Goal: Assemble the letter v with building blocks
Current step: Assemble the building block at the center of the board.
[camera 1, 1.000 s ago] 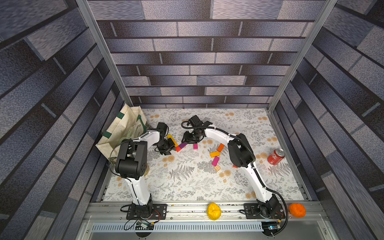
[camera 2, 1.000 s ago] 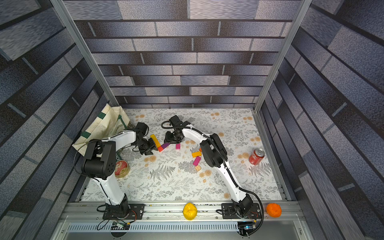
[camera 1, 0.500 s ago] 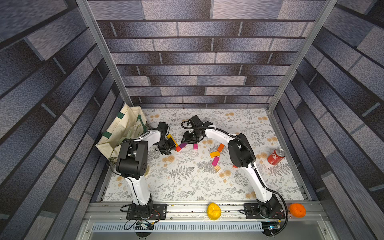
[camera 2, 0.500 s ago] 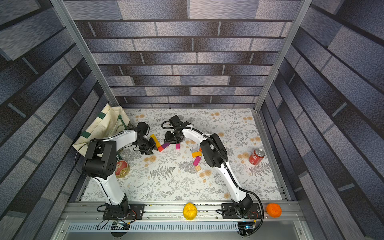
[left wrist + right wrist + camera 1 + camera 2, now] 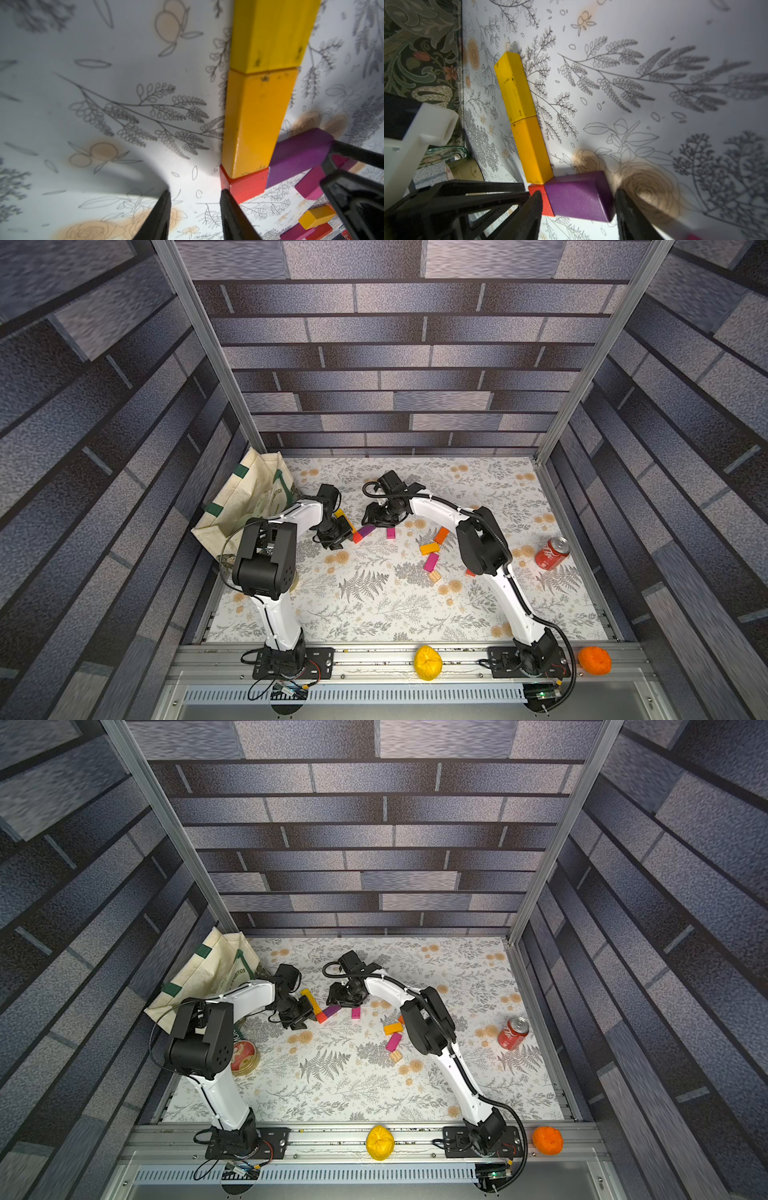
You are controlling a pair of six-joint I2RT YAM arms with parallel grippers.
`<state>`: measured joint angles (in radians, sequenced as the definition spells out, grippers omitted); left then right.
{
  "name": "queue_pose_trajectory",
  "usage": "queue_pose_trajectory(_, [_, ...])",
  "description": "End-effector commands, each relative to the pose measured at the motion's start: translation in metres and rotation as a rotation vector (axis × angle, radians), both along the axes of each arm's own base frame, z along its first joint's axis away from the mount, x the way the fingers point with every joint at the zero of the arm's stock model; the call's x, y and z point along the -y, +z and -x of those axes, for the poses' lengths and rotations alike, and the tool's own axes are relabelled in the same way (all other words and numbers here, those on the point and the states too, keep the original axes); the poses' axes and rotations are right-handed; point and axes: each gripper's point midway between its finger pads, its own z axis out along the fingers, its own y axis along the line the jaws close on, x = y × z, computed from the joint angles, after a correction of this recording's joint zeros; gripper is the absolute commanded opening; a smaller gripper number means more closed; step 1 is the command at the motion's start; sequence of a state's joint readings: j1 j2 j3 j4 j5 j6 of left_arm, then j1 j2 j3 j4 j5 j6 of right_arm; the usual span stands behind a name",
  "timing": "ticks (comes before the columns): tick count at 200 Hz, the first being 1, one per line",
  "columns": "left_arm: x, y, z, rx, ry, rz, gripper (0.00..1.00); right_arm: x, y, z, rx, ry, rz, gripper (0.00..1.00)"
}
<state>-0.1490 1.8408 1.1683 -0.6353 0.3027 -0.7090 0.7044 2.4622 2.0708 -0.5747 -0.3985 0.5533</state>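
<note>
Since the purple block [image 5: 579, 197] lay flat between the jaws of the right gripper [image 5: 577, 199], its long axis was noted first. It ran outward from the red block [image 5: 243, 185] at the vertex toward the right arm's side, with one finger standing at each end. The jaws were seen parted about it. No clamp was evident, and the block was judged to be resting on the table [image 5: 374, 614]. The left gripper [image 5: 195, 216] was held low just beside the red block, jaws apart and nothing between them.

The letter v [image 5: 356, 537] was recorded as part-built. The yellow block [image 5: 512, 87], orange block [image 5: 531, 149] and red block touched end to end in one straight row. The purple block abutted the red at an angle, as the only piece of the second row.

Loose building blocks [image 5: 429, 548] were scattered beyond the purple block's free end, a small magenta block [image 5: 390, 533] nearest. All were judged nearer the right arm. The next piece would have to be laid in line with the purple axis, without the vertex being nudged.

Surface: flat floral-print sheet, with ample room beyond both rows. The tote bag [image 5: 245, 497] and soda can [image 5: 552, 553] were well apart from the work.
</note>
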Motion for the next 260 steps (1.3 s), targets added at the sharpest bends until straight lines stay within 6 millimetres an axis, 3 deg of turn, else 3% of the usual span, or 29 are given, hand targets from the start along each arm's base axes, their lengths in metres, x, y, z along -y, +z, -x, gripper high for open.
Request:
queue_pose_trajectory(1, [-0.017,0.005,0.002,0.0,0.023,-0.074,0.42,0.007,0.014,-0.006,0.015,-0.019,0.015,0.63])
queue_pose_trajectory(61, [-0.023,0.043,-0.006,0.088,0.036,-0.064,0.42,0.003,0.043,-0.016,0.066,-0.014,-0.013,0.69])
queue_pose_trajectory(103, [-0.023,0.072,-0.01,0.17,0.021,-0.041,0.39,0.01,0.083,-0.015,0.151,-0.006,-0.032,0.68])
queue_pose_trajectory(132, [-0.015,0.093,-0.011,0.218,-0.044,-0.057,0.39,0.03,0.118,-0.015,0.238,-0.036,-0.027,0.68])
queue_pose_trajectory(154, [0.003,0.102,-0.009,0.225,-0.135,-0.097,0.4,0.053,0.136,-0.015,0.28,-0.08,-0.012,0.67])
queue_pose_trajectory(171, [0.025,0.102,-0.008,0.221,-0.217,-0.112,0.43,0.075,0.139,-0.015,0.303,-0.122,0.018,0.67])
queue_pose_trajectory(173, [0.028,0.102,-0.008,0.22,-0.225,-0.113,0.43,0.078,0.152,-0.013,0.324,-0.13,0.006,0.67])
queue_pose_trajectory(177, [0.033,0.101,-0.008,0.217,-0.245,-0.114,0.44,0.083,0.157,-0.012,0.339,-0.14,0.007,0.66])
queue_pose_trajectory(201, [0.069,0.094,-0.01,0.203,-0.358,-0.127,0.47,0.113,0.167,-0.003,0.388,-0.201,0.027,0.66])
queue_pose_trajectory(224, [0.096,0.082,-0.014,0.175,-0.445,-0.16,0.5,0.139,0.167,0.009,0.402,-0.252,0.052,0.66])
queue_pose_trajectory(260, [0.115,0.056,-0.024,0.112,-0.497,-0.221,0.52,0.17,0.154,0.032,0.386,-0.32,0.074,0.65])
